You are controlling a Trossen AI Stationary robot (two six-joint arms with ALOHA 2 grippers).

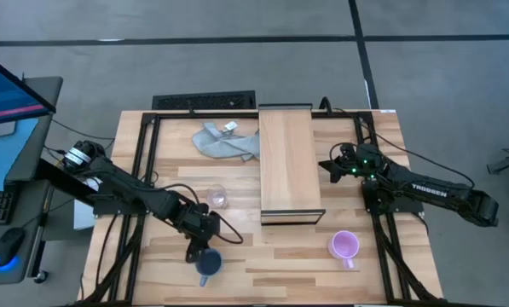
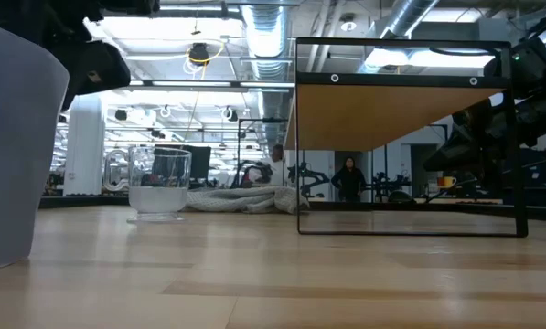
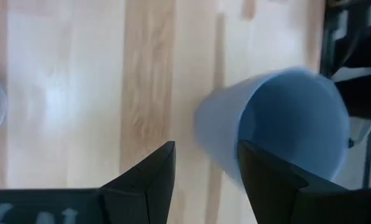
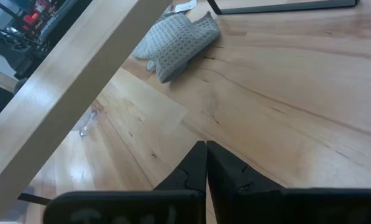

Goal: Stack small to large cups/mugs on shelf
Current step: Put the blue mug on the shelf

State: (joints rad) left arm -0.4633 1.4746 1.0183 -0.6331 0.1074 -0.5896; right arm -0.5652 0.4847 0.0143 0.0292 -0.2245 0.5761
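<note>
The blue-grey mug (image 1: 209, 266) (image 3: 284, 118) stands upright on its base near the table's front edge, left of centre. My left gripper (image 1: 194, 253) (image 3: 204, 149) hovers open over its rim, slanting down, one finger past the mug's wall and the other outside it. The clear glass cup (image 1: 217, 198) (image 2: 158, 183) stands farther back. The pink mug (image 1: 345, 246) stands upright at the front right. The shelf (image 1: 288, 162) (image 2: 401, 119) stands in the middle of the table. My right gripper (image 1: 332, 166) (image 4: 206, 165) waits shut beside the shelf's right side. My left gripper comes at the blue-grey mug's rim (image 3: 232, 143) from above, slanting down from the table's left. One finger (image 3: 266, 180) shows in front of the mug's wall. Whether it touches the wall, I cannot tell. The mug stands on the table.
A grey cloth (image 1: 226, 141) (image 4: 173, 40) lies crumpled at the back of the table, left of the shelf. Dark frame rails (image 1: 143, 162) run along the tabletop's sides. Bare wood lies between the glass cup, the shelf and the pink mug.
</note>
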